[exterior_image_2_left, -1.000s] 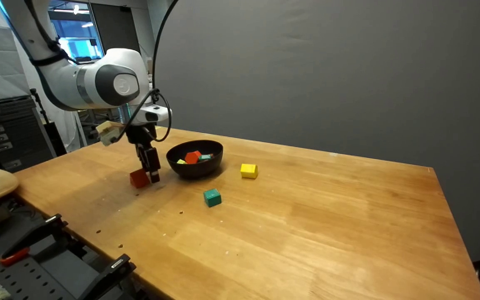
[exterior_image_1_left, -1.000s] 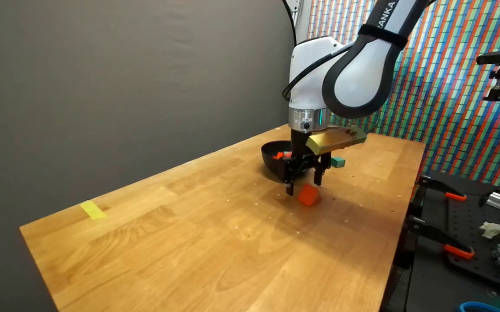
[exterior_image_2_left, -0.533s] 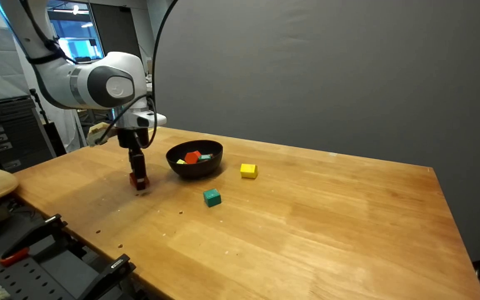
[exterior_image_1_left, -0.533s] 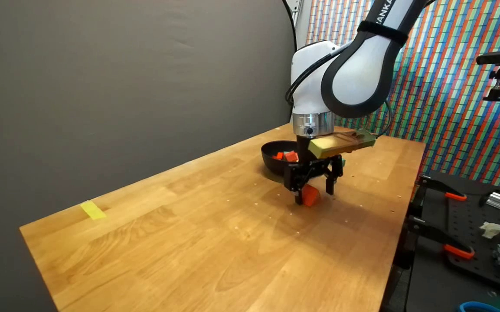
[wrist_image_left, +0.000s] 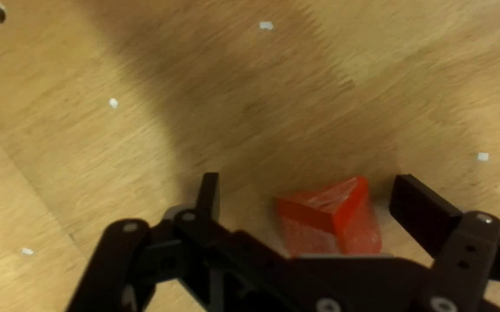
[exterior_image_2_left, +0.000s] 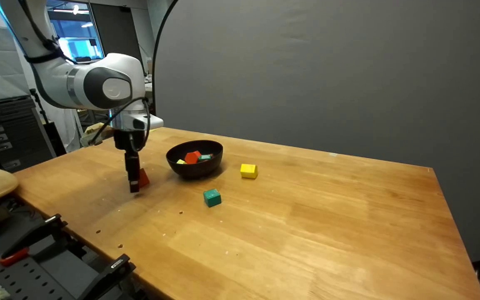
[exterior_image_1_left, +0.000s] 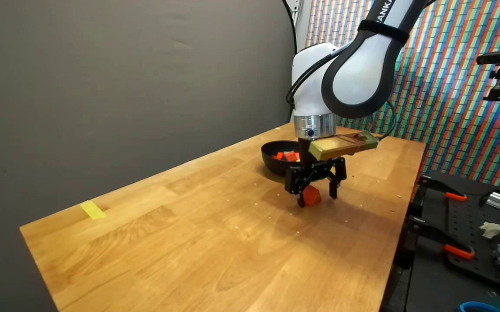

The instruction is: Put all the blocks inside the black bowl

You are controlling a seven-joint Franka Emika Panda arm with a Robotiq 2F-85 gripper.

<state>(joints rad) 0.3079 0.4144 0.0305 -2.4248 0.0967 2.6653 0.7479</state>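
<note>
One grey backdrop rises along the table, and in an exterior view a striped panel stands beyond its far end. The arm reaches down over the table. Dark drawers stand behind the arm. Off the table's side lies a black board, and two clamps extend over it from the table's edge.

The hand is low over the table, its fingers spread wide. The bowl stands upright near the hand, the two apart; in an exterior view the hand hides one side of it. A yellowish box juts out above the fingers.

Red, green and yellow blocks lie in the bowl, and three more are out on the table. The red block sits between the spread fingers, bare wood showing on either side, nearer to one finger; in an exterior view the hand covers part of it. The green block lies well apart from the hand, on the bowl's near side in an exterior view. The yellow block lies near the bowl. A flat yellow strip lies by the table's edge. Smallest are white flecks on the table.
</note>
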